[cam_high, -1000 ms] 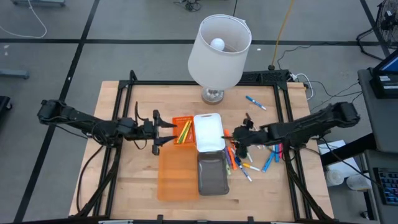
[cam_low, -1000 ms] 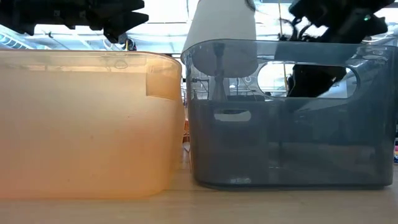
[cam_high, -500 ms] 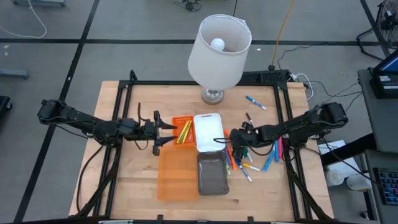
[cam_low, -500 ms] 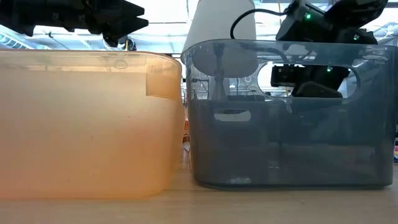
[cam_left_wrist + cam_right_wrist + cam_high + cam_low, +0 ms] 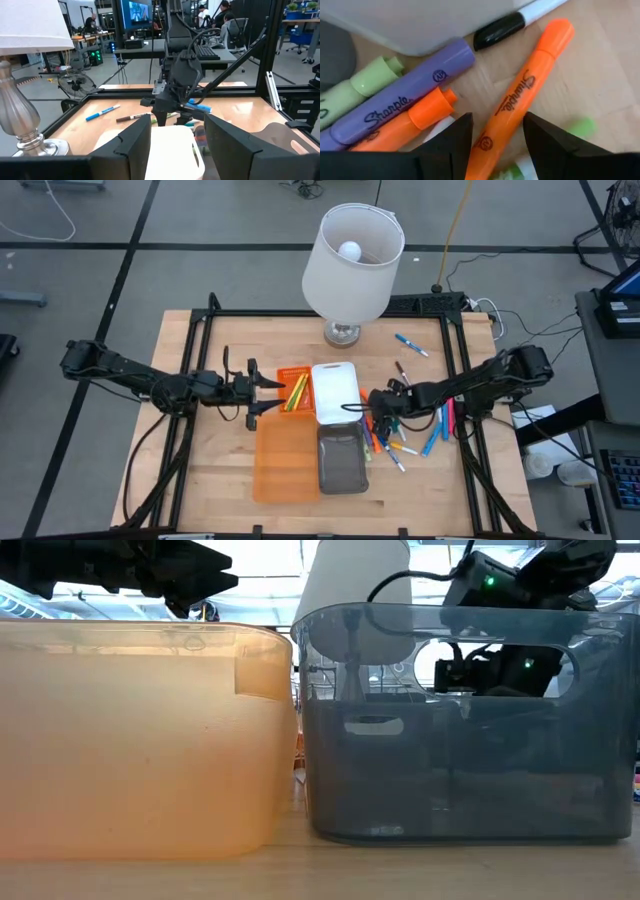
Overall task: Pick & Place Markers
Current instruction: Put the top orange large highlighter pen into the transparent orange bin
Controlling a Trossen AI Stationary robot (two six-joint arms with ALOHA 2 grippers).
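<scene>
Two fingers of my right gripper [image 5: 492,150] are straddling, jaws apart, an orange marker [image 5: 520,105] lying among the markers [image 5: 400,435] near the table's [image 5: 200,480] middle; my left gripper [image 5: 262,390] is hovering with fingers apart beside the orange tray [image 5: 284,372].

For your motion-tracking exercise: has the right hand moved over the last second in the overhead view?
Yes. The right hand has moved down beside the white tray, ending at its edge over the markers.

Orange highlighter [image 5: 520,107], purple marker [image 5: 405,105], pale green highlighter [image 5: 357,87]; trays orange [image 5: 285,460], white [image 5: 336,392], seemingly grey [image 5: 342,460].
</scene>
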